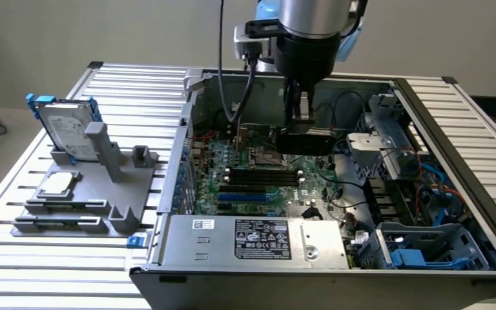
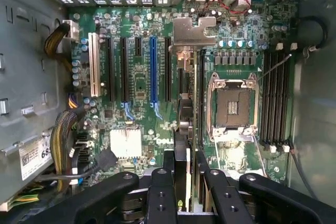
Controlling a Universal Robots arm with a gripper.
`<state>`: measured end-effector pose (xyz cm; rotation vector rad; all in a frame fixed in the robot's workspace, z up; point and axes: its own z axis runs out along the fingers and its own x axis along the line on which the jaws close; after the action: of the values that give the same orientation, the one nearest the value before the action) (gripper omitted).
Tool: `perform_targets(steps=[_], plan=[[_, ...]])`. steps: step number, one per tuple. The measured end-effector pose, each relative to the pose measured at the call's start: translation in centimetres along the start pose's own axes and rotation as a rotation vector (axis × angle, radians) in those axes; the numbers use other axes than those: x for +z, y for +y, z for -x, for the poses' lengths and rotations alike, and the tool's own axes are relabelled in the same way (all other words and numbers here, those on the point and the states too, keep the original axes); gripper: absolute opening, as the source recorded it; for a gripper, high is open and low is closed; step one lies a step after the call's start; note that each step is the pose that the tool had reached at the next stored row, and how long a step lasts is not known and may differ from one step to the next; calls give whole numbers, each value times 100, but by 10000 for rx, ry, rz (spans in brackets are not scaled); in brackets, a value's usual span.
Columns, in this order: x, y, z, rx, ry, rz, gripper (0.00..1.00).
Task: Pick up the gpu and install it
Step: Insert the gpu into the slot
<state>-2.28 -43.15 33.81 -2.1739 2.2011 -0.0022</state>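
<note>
My gripper (image 1: pixel 302 116) reaches down into the open computer case (image 1: pixel 420 123) and is shut on the gpu (image 1: pixel 309 142), which appears as a black block over the green motherboard (image 1: pixel 248 187). In the wrist view the gpu (image 2: pixel 185 114) is edge-on between my fingers (image 2: pixel 170 174), its silver end bracket (image 2: pixel 193 31) pointing toward the case's rear openings. The card hangs above the board, between the black expansion slot (image 2: pixel 167 69) and the cpu socket (image 2: pixel 231 106). I cannot tell whether its lower edge touches the board.
A blue slot (image 2: pixel 153 69) and a white slot (image 2: pixel 94 64) lie beside the card, and memory slots (image 2: pixel 275 103) beyond the socket. Outside the case a grey fixture (image 1: pixel 93 194) holds a hard drive in a blue frame (image 1: pixel 62 126) and a small silver chip (image 1: pixel 56 184). The power supply (image 1: pixel 257 239) fills the case's near end.
</note>
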Motion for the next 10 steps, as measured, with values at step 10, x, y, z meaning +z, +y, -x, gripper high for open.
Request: perform_targets(steps=[10], plan=[[94, 374, -41, -10, -4, -176, 27]])
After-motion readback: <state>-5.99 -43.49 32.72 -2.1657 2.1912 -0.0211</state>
